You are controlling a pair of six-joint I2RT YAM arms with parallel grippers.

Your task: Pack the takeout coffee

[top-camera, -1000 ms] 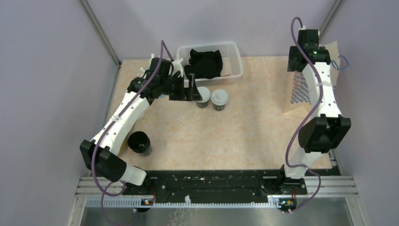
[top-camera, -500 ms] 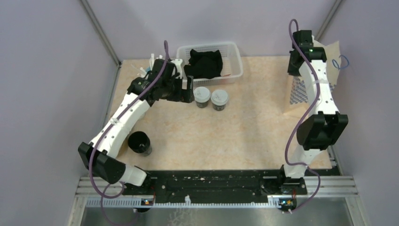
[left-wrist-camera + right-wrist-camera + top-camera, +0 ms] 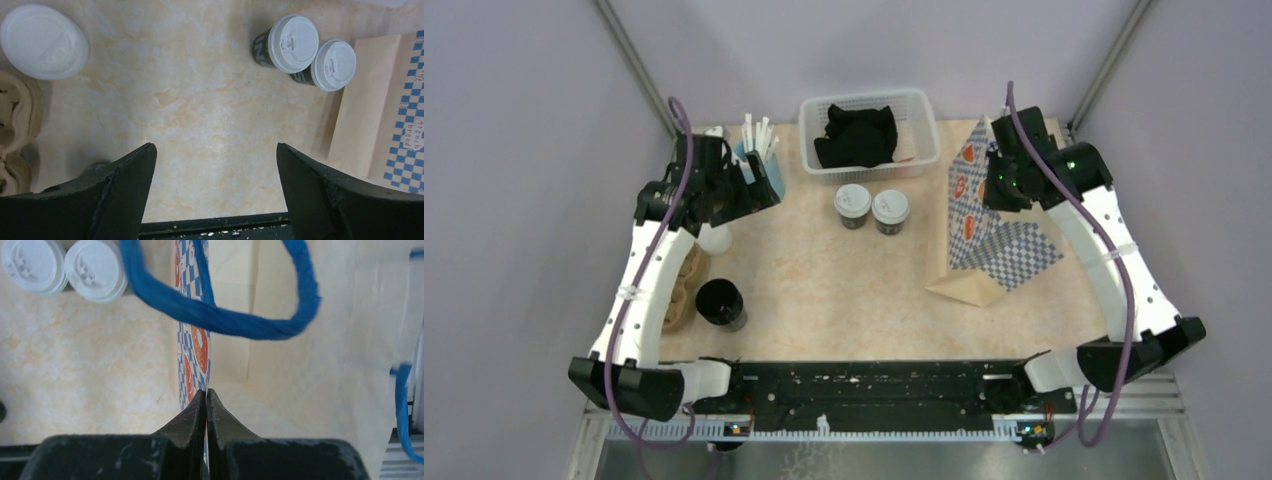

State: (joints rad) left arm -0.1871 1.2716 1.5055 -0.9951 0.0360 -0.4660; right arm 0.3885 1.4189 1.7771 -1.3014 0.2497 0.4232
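Two takeout coffee cups, dark-sided with white lids (image 3: 852, 203) (image 3: 890, 210), stand side by side in front of the basket. They also show at the top right of the left wrist view (image 3: 292, 42) (image 3: 332, 64) and the top left of the right wrist view (image 3: 32, 265) (image 3: 95, 269). The brown pulp carrier (image 3: 679, 290) (image 3: 14, 117) lies at the table's left edge. My left gripper (image 3: 759, 190) (image 3: 215, 190) hangs open and empty over bare table, left of the cups. My right gripper (image 3: 996, 185) (image 3: 206, 397) is shut on the rim of a checked paper bag (image 3: 984, 225) (image 3: 300, 365) standing right of the cups.
A white basket (image 3: 924, 120) with a black cloth sits at the back. A holder of white straws (image 3: 759, 140) stands back left. An all-black cup (image 3: 721, 303) is near the carrier, and a white-lidded cup (image 3: 44, 41) is beside it. The bag's blue rope handle (image 3: 215, 315) loops over its mouth.
My right gripper shut on the bag's rim and brought the bag from the right wall to stand beside the cups. My left arm drew back from the cups toward the left.
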